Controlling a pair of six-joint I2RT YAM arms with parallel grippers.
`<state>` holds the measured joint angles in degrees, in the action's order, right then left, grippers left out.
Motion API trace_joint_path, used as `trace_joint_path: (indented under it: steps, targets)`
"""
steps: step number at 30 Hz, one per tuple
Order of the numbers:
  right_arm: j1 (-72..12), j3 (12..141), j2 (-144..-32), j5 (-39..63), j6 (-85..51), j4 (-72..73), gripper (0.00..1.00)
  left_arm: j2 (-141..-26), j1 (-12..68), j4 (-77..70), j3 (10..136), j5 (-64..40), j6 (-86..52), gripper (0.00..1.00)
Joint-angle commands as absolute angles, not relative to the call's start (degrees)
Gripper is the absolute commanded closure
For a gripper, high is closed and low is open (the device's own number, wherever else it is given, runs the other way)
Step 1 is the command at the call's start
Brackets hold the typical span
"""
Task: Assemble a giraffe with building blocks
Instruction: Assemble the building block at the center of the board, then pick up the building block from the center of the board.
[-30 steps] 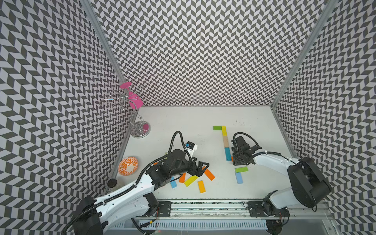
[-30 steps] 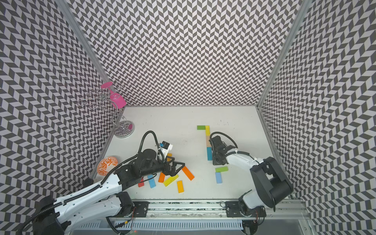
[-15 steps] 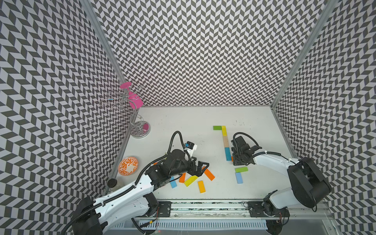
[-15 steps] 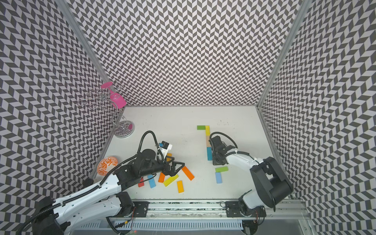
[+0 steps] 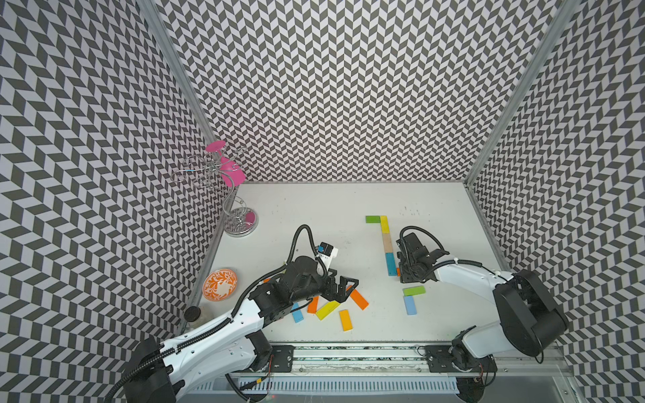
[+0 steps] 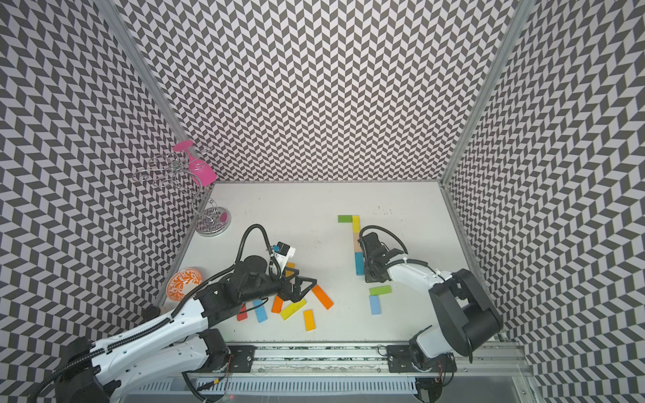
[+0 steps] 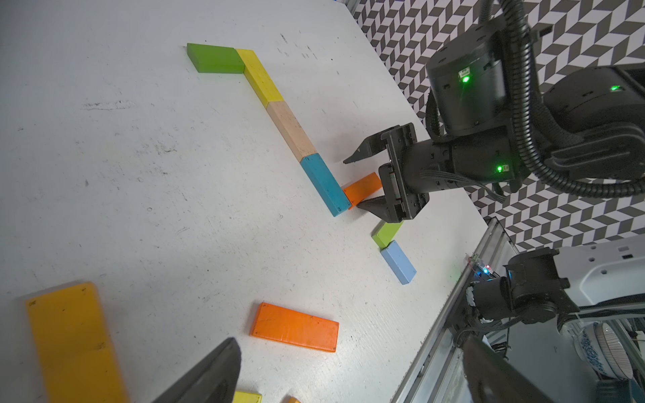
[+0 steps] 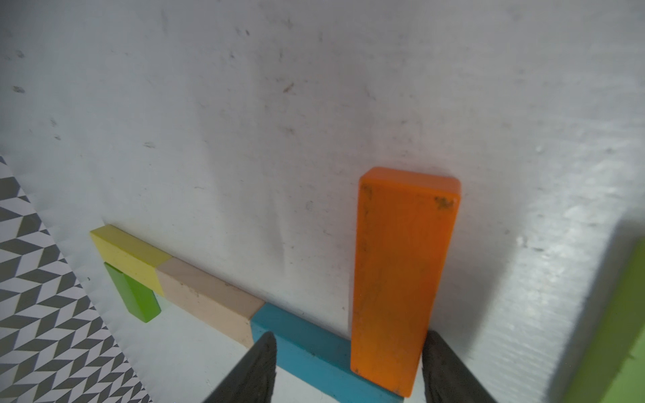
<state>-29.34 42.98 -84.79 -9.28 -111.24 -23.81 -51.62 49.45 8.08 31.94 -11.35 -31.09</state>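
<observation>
White table (image 5: 314,209), chevron walls (image 5: 349,87). Far left, patterned bowl (image 5: 220,284). L gripper (image 5: 345,291) sits over loose blocks (image 5: 328,310), jaws wide apart, empty. Mid-right, laid in an L: green block (image 7: 214,57), yellow block (image 7: 261,78), tan block (image 7: 291,131), teal block (image 7: 324,183). Orange block (image 8: 398,272) lies flat, touching teal block's end. R gripper (image 7: 356,183) straddles it, jaws apart, not clamped.

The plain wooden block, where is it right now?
In both top views the plain wooden block lies flat on the table's right half, end to end between the yellow block and the blue block in the long row.
</observation>
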Motion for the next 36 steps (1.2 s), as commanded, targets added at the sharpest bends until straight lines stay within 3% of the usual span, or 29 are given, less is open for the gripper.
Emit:
trace_joint_path:
  steps: [1, 9, 13, 16, 21, 26, 36]
  targets:
    - [-30.51, 45.75, -84.54, -10.46, -109.41, -25.36, 0.31, -50.67, 49.13, 8.76, 31.59, -10.66, -30.76, 0.0]
    - [-33.93, 50.59, -77.39, -12.67, -103.22, -38.82, 0.16, -48.55, 48.93, 10.95, 32.48, -9.69, -30.59, 0.0]
    - [-37.11, 52.53, -72.88, -15.47, -98.1, -45.59, 0.16, -46.97, 48.74, 12.54, 33.32, -8.86, -30.56, 0.0]
    - [-40.18, 55.37, -72.55, -17.22, -87.95, -48.61, 0.21, -45.36, 48.53, 14.42, 34.48, -8.03, -30.84, 0.0]
    - [-46.5, 58.22, -75.94, -15.59, -63.69, -46.03, 0.24, -40.32, 48.49, 18.66, 37.1, -4.29, -33.19, 0.0]
    - [-56.58, 61.46, -82.86, -15.86, -47.97, -44.45, 0.24, -31.49, 48.43, 21.72, 38.28, 2.91, -37.51, 0.0]
    - [-65.22, 66.55, -97.47, -15.38, -38.1, -44.31, 0.23, -28.93, 48.48, 23.46, 36.66, 1.93, -41.53, 0.0]
